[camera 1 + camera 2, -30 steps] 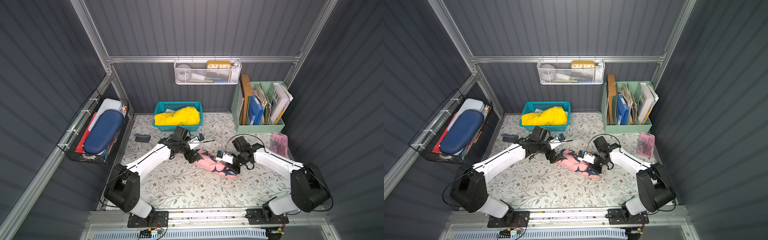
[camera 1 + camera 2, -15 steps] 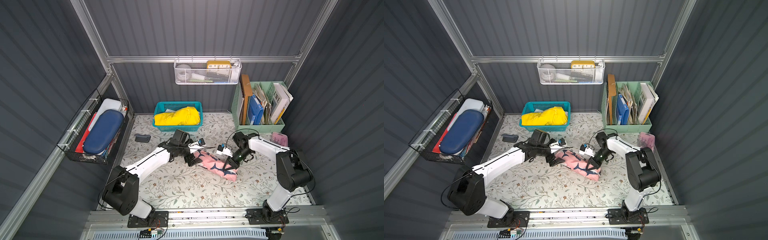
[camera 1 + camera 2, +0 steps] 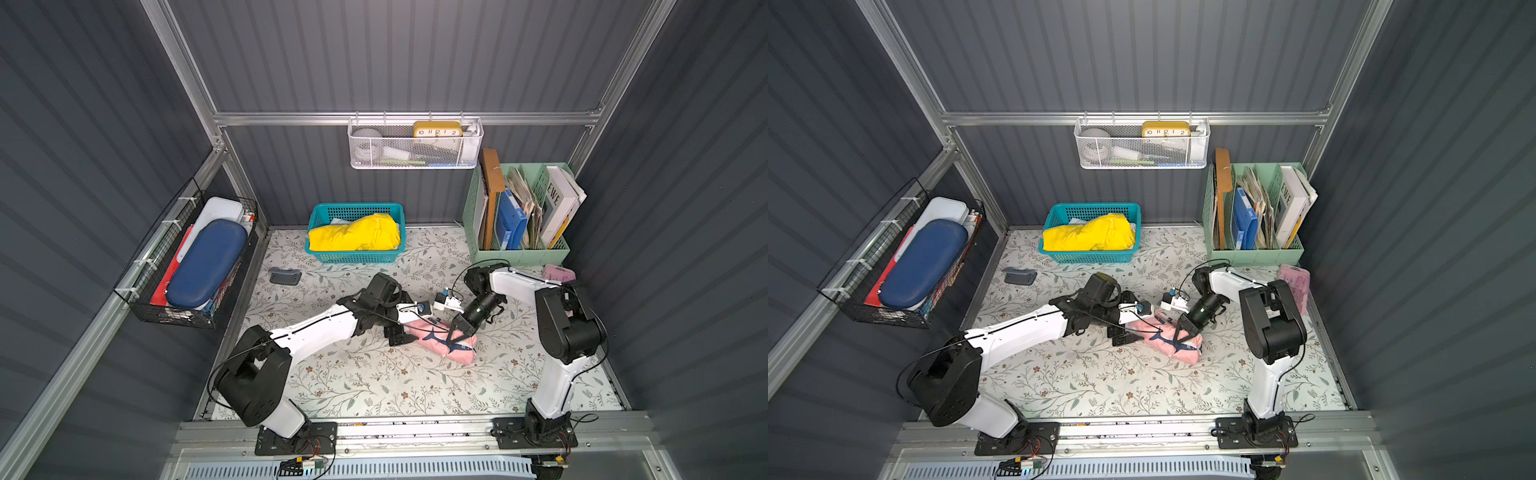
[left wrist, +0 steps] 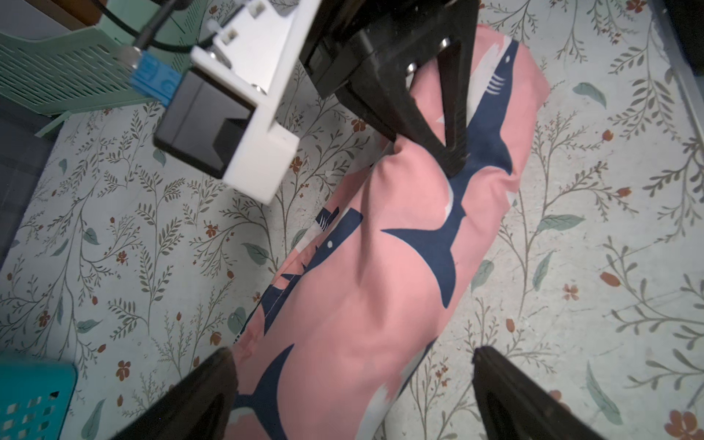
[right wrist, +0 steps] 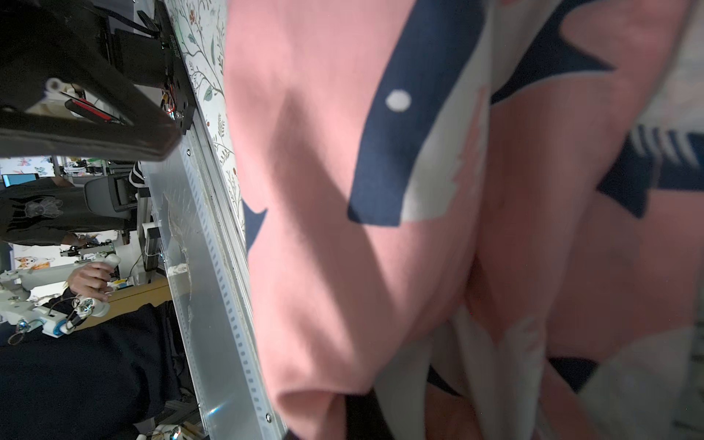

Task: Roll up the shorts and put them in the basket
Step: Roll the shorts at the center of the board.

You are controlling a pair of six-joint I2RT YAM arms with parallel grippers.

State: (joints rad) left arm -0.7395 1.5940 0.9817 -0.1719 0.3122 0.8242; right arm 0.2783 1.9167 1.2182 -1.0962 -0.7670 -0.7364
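Shorts rolled on floral mat — grey walls.
Right gripper clamps them; left gripper gapes, roll between jaws.

Even overhead light, sharp top views, right wrist close-up blurred, soft shadows

This is a robotics lab, with one test cell dressed as a household storage nook. Corrugated grey wall panels sit in an aluminium frame. Two robot arms are bolted to a rail along the front edge of the floral-papered counter. A teal basket, a mint file holder and a black wire basket serve as homely props. Past the rail, the right wrist view shows a monitor, an office chair and a person's hand on a control handle.
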